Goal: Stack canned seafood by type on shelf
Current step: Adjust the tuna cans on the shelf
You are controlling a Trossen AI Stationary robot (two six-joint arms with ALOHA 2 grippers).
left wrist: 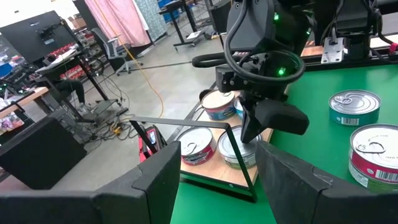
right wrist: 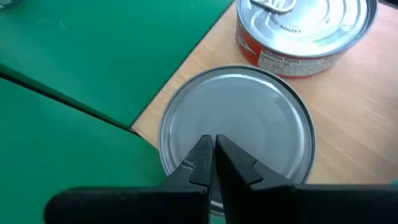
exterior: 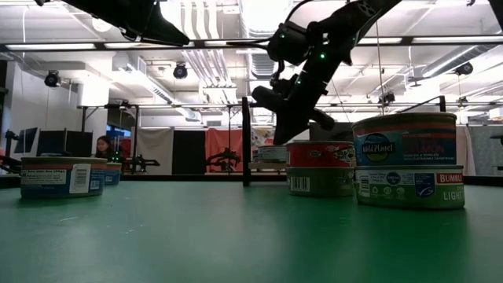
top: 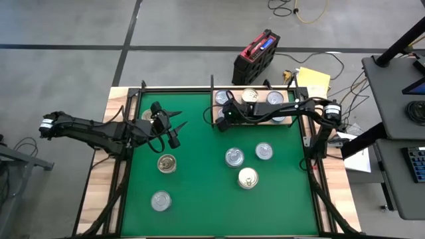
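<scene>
Gleaming silver-lidded tin (right wrist: 236, 130) on shelf (right wrist: 348, 130)

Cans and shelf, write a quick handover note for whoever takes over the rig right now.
Right end effector: shut, empty, over a plain-lidded can at the shelf's front left corner.
Left end effector: open, empty, hovering over the mat's left side.
Done: several cans on the shelf, some hidden by the arm.
Left: several cans on the mat, some left, some right.
</scene>
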